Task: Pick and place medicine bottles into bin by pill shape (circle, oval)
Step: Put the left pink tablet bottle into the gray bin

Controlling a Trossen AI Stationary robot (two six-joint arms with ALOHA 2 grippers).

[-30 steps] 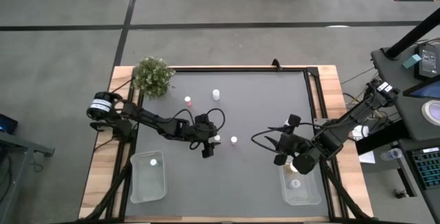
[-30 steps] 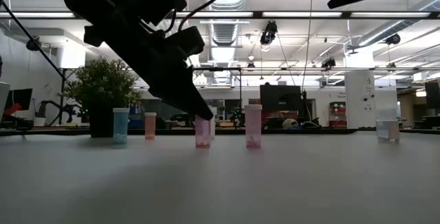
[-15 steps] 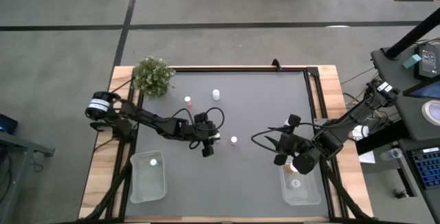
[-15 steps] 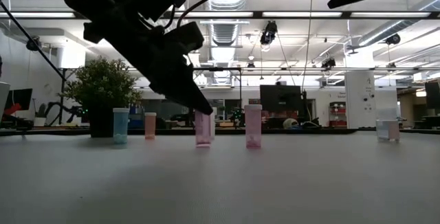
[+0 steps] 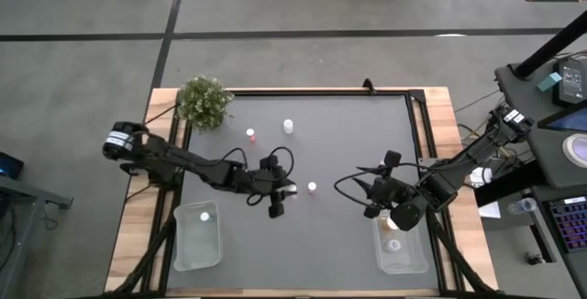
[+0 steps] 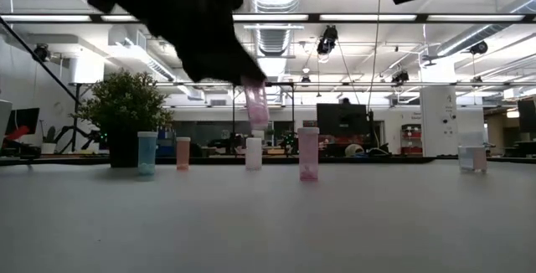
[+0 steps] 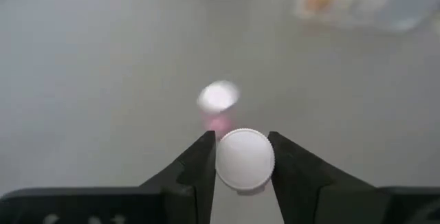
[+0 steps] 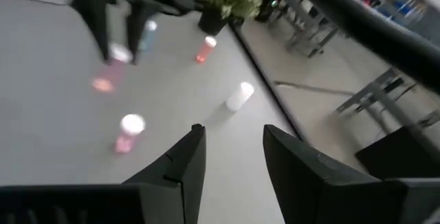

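Observation:
My left gripper [image 5: 282,195] is shut on a pink medicine bottle [image 6: 256,105] with a white cap, held above the middle of the table. Other medicine bottles stand on their bases on the table: a pink one [image 5: 312,187] just to the right, and two at the back [image 5: 249,135] [image 5: 288,126]. My right gripper [image 5: 373,209] hovers open by the right bin [image 5: 404,255]; nothing is between its fingers [image 8: 189,162]. The right bin has two bottles in it, the left bin [image 5: 188,244] one. My left gripper pinches the bottle's top end at the white cap [image 7: 245,161] between its two fingers [image 7: 203,162]. The fingers come from above, slanting down. The bottle hangs below them, tilted a little and lifted clear of the table.
A green potted plant [image 5: 204,102] stands at the table's far left corner. In the low view a bluish bottle [image 6: 146,152], a pale orange one [image 6: 182,152], a white one [image 6: 253,152] and a pink one [image 6: 308,152] stand in a row behind the held bottle.
My left gripper has taken hold of the pink bottle that stood on the table and has raised it. The bottle is now lifted clear and tips slightly. The left arm has drawn a little toward the table's near edge.

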